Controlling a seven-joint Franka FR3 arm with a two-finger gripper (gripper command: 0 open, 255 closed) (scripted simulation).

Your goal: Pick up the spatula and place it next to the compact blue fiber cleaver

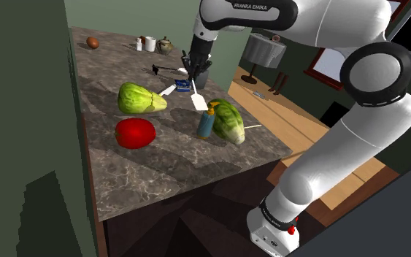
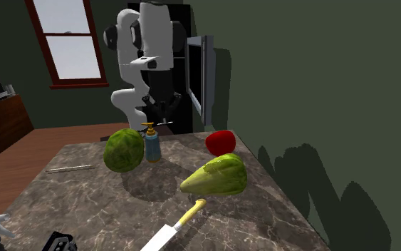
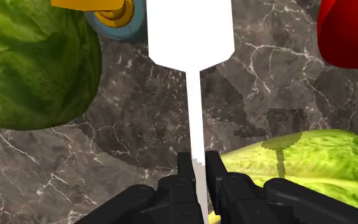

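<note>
- Two fingers [image 3: 185, 167] of the claw [image 3: 196, 167] stand narrow, pinching the spatula [image 3: 190, 32] by its thin handle.
- Its long axis runs straight out from the claw, blade farthest.
- The cleaver [image 1: 182, 85] lies behind the claw, away from the spatula's blade; I'd guess a carry back that way.

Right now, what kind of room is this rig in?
Probably a home kitchen: a dark marbled counter with a lettuce and a red vegetable, a white spatula clasped in the gripper, plus wood floor and a window.
</note>
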